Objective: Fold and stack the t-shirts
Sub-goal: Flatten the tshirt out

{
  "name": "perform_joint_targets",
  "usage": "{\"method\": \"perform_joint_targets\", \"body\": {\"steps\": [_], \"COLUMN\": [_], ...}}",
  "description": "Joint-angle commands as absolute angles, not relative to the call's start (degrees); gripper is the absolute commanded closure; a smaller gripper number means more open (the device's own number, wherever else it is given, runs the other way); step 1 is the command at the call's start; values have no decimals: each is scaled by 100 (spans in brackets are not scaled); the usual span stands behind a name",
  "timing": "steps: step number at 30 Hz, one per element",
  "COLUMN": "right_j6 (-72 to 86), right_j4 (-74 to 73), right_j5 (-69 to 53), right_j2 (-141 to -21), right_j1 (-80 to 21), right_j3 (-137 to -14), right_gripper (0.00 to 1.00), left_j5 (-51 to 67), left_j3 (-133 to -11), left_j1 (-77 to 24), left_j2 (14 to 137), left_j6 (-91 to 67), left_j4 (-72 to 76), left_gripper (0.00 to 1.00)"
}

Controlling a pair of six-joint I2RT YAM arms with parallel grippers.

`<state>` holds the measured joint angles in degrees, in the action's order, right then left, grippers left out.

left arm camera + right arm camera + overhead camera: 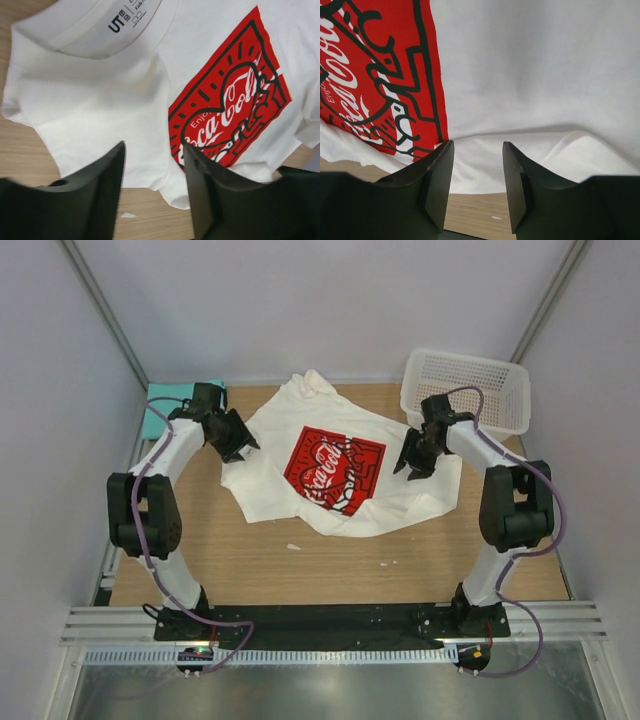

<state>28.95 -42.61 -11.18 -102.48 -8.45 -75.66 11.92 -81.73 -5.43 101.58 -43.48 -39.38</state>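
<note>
2 shirts to fold, only 1 laid out. Soft white cotton t-shirt with a red print and white lettering (pixel 330 475) spread print-up at mid-bench, collar toward the left, hem toward the right, skewed and rumpled, near edge wavy and partly doubled under. Plain teal-green cloth shirt (pixel 155 420) barely showing at the far left, behind the left arm, well apart from the white one; cannot tell whether folded.

Likely light and limp: no stiffness to hold a crease, sure to sag between 2 grips and to slide easily over smooth wood. Best taken by pinching at edges where cloth is thicker, such as the shoulder seam, sleeve hem or bottom corners, on both sides at once, pressing down to the bench to catch the thin layer.

Left fingers (pixel 107 175) parted and empty, poised above the shirt's edge below the collar. Right fingers (pixel 437 170) parted and empty too, over white cloth just beside the print.

Pale wooden bench (pixel 300 560) beneath; white plastic mesh basket (pixel 470 390) at the far right corner, near the shirt's hem.
</note>
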Motion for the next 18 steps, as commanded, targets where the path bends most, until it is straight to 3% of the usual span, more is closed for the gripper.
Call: {"method": "perform_joint_targets", "body": {"steps": [1,3,8,15,18], "right_j6": [2294,2276,2671,4366,4597], "right_j4": [-4834,-4773,-3967,-2507,-2005], "right_j5": [-1055,-1116,-1695,-1916,-1732], "right_j2": [-9644,-9300,-8334,-7674,-7541], "right_j1": [-835,-835,-844,-852,-853], "right_j3": [-7903,-7569,-5917,-4326,-3947], "right_gripper": [50,49,51,48,48], "left_j5": [1214,1020,1290,1696,1705], "left_j3": [-8308,-8026,-6638,-5924,-5862], "left_j1": [-536,-527,-335,-70,-35], "left_j2": [9705,9432,8500,8288,8200], "left_j6": [-4097,-3843,-3691,-3621,-3647], "left_j4": [-4210,-4254,-4036,-3841,-3788], "left_gripper": [40,33,37,58,59]}}
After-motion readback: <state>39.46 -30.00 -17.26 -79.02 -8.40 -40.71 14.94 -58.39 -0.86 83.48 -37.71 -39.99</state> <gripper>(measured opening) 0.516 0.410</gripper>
